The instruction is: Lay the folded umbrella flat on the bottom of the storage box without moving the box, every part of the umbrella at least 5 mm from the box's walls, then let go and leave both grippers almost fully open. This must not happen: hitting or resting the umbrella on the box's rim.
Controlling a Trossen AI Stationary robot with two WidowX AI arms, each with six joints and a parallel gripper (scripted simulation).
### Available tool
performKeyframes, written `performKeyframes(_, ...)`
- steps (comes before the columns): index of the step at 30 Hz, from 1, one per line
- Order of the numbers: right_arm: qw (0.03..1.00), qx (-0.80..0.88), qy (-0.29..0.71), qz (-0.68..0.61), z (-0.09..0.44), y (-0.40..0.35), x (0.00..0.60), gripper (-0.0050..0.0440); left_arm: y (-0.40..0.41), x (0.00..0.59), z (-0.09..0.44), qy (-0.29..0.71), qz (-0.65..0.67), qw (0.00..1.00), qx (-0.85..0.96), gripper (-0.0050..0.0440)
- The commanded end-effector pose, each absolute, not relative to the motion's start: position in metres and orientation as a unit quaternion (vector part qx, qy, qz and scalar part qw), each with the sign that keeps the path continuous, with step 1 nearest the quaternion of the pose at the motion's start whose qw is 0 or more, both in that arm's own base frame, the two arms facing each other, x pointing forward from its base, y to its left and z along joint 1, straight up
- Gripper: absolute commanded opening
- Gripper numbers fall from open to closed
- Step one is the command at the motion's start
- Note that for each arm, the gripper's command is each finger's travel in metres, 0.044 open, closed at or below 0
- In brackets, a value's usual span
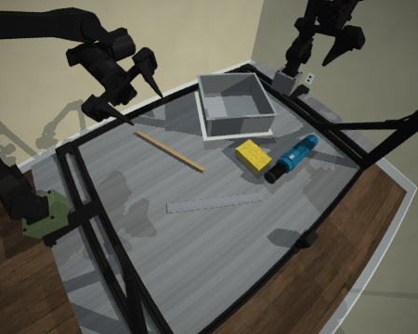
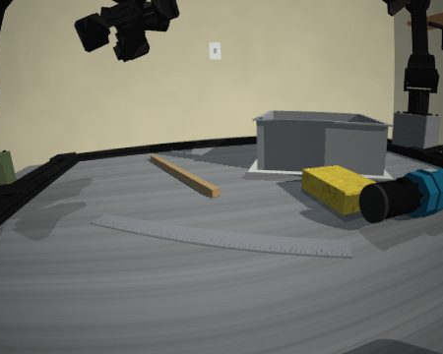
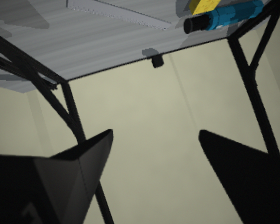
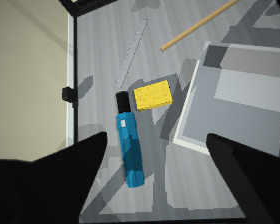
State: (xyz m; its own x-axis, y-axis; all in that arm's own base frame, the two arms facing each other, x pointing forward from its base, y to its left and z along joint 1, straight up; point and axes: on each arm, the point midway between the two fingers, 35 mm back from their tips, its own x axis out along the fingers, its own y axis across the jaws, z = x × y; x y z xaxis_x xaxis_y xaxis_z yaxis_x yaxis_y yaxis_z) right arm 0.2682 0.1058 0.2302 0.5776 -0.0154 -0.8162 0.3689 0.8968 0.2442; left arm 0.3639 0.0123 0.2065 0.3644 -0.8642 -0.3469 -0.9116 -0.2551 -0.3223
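The folded umbrella point(image 1: 293, 159), blue with a black handle end, lies on the table to the right of the grey storage box point(image 1: 234, 103). It also shows in the exterior view point(image 2: 413, 194), the left wrist view point(image 3: 226, 15) and the right wrist view point(image 4: 129, 147). The box point(image 2: 322, 143) is open and empty and stands on a white base; the right wrist view shows it too point(image 4: 241, 95). My left gripper point(image 1: 146, 109) point(image 3: 155, 133) is open and empty, high above the table's far left edge. My right gripper point(image 1: 311, 57) point(image 4: 156, 137) is open and empty, high behind the box.
A yellow sponge point(image 1: 253, 156) lies right beside the umbrella's handle end, in front of the box. A wooden stick point(image 1: 169, 151) lies left of the box. A grey ruler point(image 1: 215, 203) lies mid-table. A black frame rims the table.
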Motion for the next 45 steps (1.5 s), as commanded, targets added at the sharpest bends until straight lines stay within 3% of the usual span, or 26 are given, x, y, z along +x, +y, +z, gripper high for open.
performKeyframes(1, 0.861, 0.19, 0.46, -0.107, 0.225, 0.113, 0.276, 0.04, 0.006, 0.363, 0.199, 0.571, 0.053, 0.293, -0.765, 0.04)
performKeyframes(8, 0.83, 0.152, 0.528, -0.097, 0.185, 0.145, 0.307, 0.04, -0.001, 0.375, 0.165, 0.568, 0.071, 0.56, -0.599, 0.04)
performKeyframes(11, 0.823, 0.145, 0.541, -0.095, 0.176, 0.15, 0.313, 0.04, 0.0, 0.379, 0.162, 0.559, 0.074, 0.605, -0.562, 0.04)
performKeyframes(16, 0.783, 0.112, 0.605, -0.085, 0.123, 0.178, 0.338, 0.04, 0.009, 0.407, 0.168, 0.471, 0.098, 0.798, -0.363, 0.04)
performKeyframes(20, 0.75, 0.092, 0.651, -0.078, 0.077, 0.195, 0.35, 0.04, 0.015, 0.426, 0.195, 0.375, 0.13, 0.89, -0.223, 0.04)
performKeyframes(25, 0.718, 0.076, 0.688, -0.071, 0.033, 0.207, 0.357, 0.04, 0.017, 0.433, 0.231, 0.28, 0.173, 0.937, -0.118, 0.04)
performKeyframes(30, 0.708, 0.072, 0.699, -0.069, 0.019, 0.211, 0.358, 0.04, 0.017, 0.433, 0.243, 0.251, 0.189, 0.945, -0.091, 0.04)
performKeyframes(45, 0.704, 0.07, 0.704, -0.069, -0.001, 0.213, 0.36, 0.04, 0.017, 0.432, 0.248, 0.24, 0.195, 0.947, -0.081, 0.04)
